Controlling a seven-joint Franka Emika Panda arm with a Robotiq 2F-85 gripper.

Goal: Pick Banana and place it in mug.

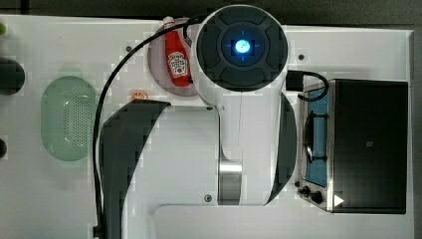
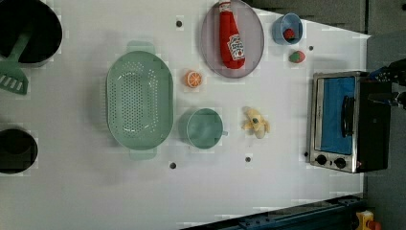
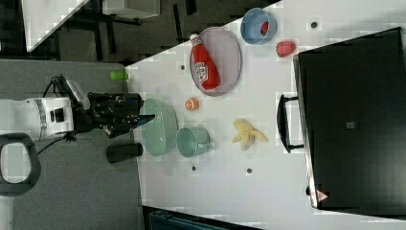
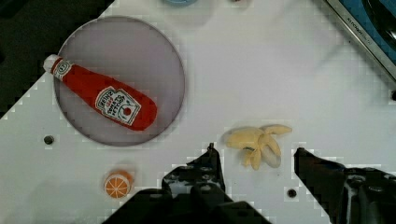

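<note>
The pale-yellow banana (image 2: 255, 123) lies peeled open on the white table, a short way to the left view's right of the teal mug (image 2: 205, 128). The mug stands upright with nothing in it, its stub handle turned toward the banana. In the right view the mug (image 3: 192, 142) and banana (image 3: 247, 132) sit in the same order. My gripper (image 4: 255, 150) hangs open well above the table. In the wrist view the banana (image 4: 257, 142) lies below the gap between the two dark fingers, untouched. The right view has the gripper (image 3: 145, 118) raised at its left side.
A pale-green colander (image 2: 139, 100) stands close beside the mug. An orange slice (image 2: 193, 78), a grey plate (image 2: 253, 28) with a ketchup bottle (image 2: 231, 38), a blue bowl (image 2: 287, 28) and a strawberry (image 2: 297, 56) lie beyond. A toaster oven (image 2: 342, 120) borders the banana's far side.
</note>
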